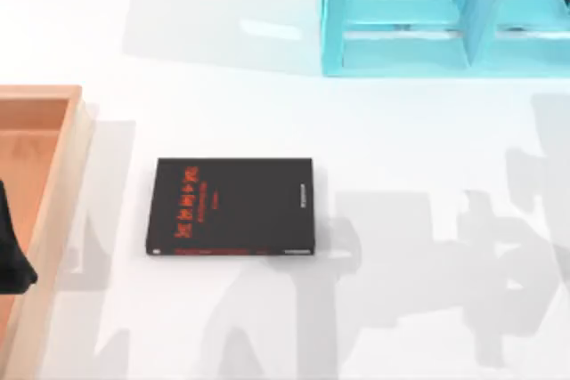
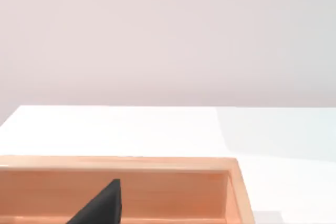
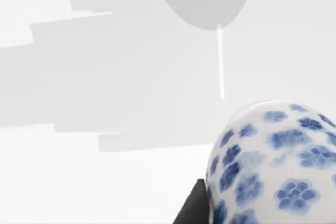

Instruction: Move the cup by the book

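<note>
The book (image 1: 232,207) is black with red-orange lettering on its cover and a small white mark near 1 edge. The cup (image 3: 273,166) is white, patterned with blue flower-like dots. The counter (image 1: 401,149) is white, crossed by pale grey shadows. The tray (image 1: 62,175) is light orange wood. The rack (image 1: 445,15) is turquoise. The left hand (image 1: 13,260) is black.

The top view looks straight down on the table (image 1: 267,122). The left wrist camera sits low over the wooden tray (image 2: 157,163), also at the top view's left edge. The right wrist camera presses close against the cup (image 3: 273,161).
</note>
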Available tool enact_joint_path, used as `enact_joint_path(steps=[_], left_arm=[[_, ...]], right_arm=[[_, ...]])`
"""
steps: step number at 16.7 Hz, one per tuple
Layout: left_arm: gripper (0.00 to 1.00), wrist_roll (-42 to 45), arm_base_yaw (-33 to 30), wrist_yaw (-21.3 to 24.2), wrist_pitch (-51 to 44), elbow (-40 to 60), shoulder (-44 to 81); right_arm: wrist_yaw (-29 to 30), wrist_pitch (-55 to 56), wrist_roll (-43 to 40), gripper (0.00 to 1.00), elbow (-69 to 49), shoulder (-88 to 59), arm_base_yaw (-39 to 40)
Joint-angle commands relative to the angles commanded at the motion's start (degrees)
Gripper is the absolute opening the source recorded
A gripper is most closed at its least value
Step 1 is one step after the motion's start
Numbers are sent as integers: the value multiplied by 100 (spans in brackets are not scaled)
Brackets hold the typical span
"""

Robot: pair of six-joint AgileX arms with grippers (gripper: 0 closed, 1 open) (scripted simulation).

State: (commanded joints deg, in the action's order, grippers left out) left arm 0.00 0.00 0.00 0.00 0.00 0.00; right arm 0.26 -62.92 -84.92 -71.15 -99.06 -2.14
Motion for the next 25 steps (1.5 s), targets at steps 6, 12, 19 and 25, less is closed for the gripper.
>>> enact_joint_path(steps=[6, 12, 19, 25], left_arm=[[100, 0, 0, 0, 0, 0, 0], [100, 0, 0, 0, 0, 0, 0], [100, 0, 0, 0, 0, 0, 0], [100, 0, 0, 0, 0, 0, 0]], right_arm=[[-19, -766, 3457, 0, -1641, -1155, 1516], [-125, -1592, 7503, 0, -3281, -2293, 2761], [-200, -2086, 11000, 0, -4717, -2991, 3447], [-193, -2175, 11937, 0, -5145, -3119, 3548]])
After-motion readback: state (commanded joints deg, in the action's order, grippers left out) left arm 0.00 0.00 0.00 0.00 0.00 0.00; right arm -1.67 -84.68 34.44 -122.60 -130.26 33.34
